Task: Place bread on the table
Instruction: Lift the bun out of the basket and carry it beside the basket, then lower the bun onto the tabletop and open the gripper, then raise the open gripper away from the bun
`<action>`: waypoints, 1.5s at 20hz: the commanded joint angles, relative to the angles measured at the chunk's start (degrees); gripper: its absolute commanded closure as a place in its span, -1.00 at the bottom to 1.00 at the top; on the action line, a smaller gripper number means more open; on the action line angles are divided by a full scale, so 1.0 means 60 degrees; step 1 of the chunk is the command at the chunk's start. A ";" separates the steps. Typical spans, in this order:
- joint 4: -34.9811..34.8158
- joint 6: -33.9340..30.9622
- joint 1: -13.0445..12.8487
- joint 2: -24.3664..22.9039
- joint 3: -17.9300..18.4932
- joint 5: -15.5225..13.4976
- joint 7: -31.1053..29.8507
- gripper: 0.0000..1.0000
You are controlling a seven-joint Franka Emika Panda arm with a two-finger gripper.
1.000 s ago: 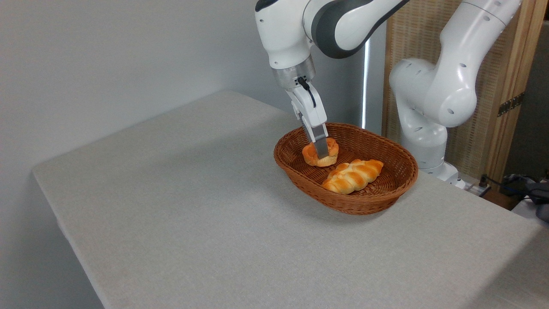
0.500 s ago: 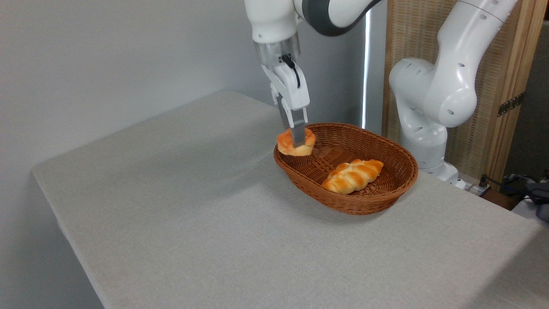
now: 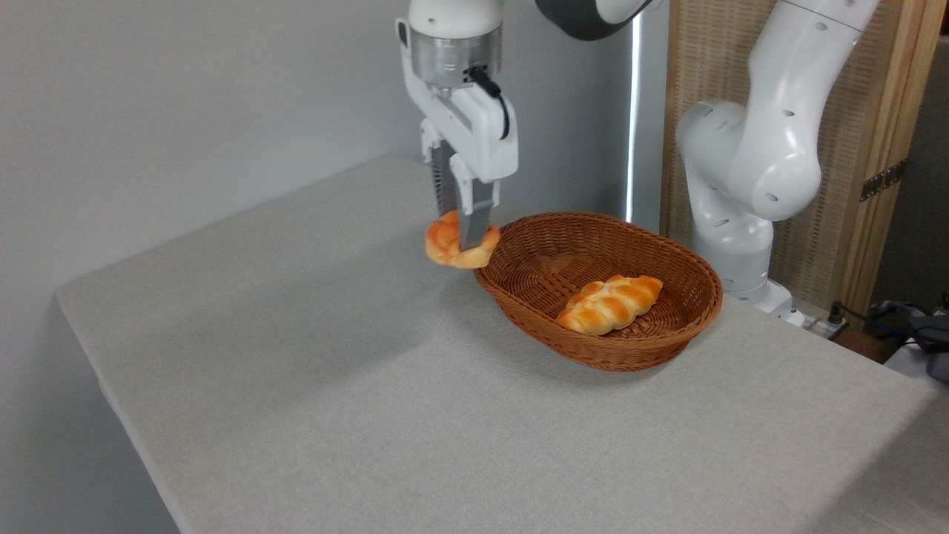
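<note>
orange knotted bread [image 3: 447, 243] pinched in the hand [image 3: 461, 239] beside wicker basket [image 3: 686, 315].

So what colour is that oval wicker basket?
Reddish-brown woven wicker basket, clearest in the fixed camera view.

Count: one round bun [image 3: 448, 245] in the gripper [image 3: 461, 239], one braided loaf [image 3: 609, 303] lower right of it, one wicker basket [image 3: 689, 326], one table [image 3: 371, 386].
</note>
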 commanded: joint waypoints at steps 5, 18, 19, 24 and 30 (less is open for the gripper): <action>0.0401 0.2212 -0.0368 0.1667 0.0185 -0.0194 0.0112 -0.02; 0.0445 0.3959 -0.0397 0.3163 -0.0196 -0.0136 -0.0401 -0.99; 0.0445 0.3959 -0.0397 0.3163 -0.0254 -0.0150 -0.0430 -0.99; 0.0445 0.3959 -0.0383 0.3163 -0.0298 -0.0121 -0.0504 -1.00; 0.1262 0.3464 -0.0295 0.3105 -0.0211 -0.0121 -0.0707 -1.00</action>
